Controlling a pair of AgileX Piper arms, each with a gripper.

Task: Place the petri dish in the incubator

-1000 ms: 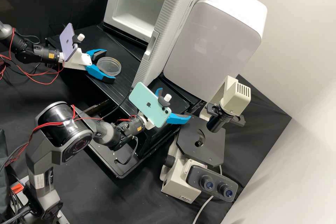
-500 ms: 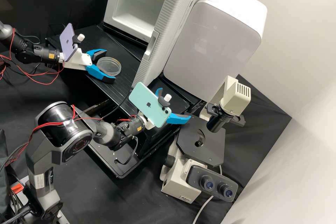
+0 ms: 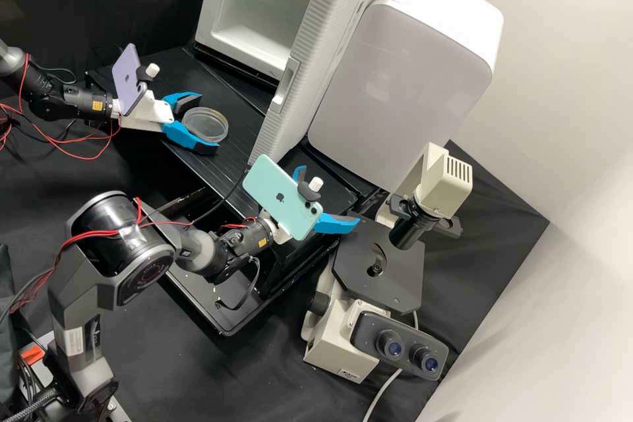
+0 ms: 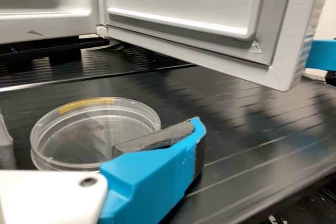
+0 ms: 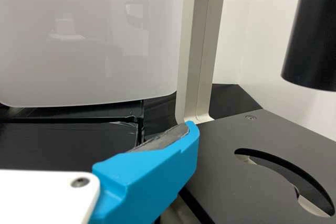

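A clear round petri dish (image 3: 212, 124) (image 4: 94, 129) lies flat on the ribbed black platform (image 3: 231, 158), in front of the white incubator (image 3: 254, 6). The incubator door (image 3: 310, 53) (image 4: 210, 24) is swung open. My left gripper (image 3: 203, 122) (image 4: 100, 129) is open and low over the platform, one blue finger on each side of the dish; I cannot tell if they touch it. My right gripper (image 3: 333, 208) is open and holds nothing, by the black microscope stage (image 3: 379, 270) (image 5: 252, 156), with one blue finger (image 5: 157, 161) at the stage's edge.
A large white rounded housing (image 3: 402, 72) stands right of the incubator door. A microscope (image 3: 369, 336) with eyepieces sits at the front right, its dark condenser (image 5: 312, 30) above the stage. Red cables (image 3: 59, 138) trail on the black cloth at the left.
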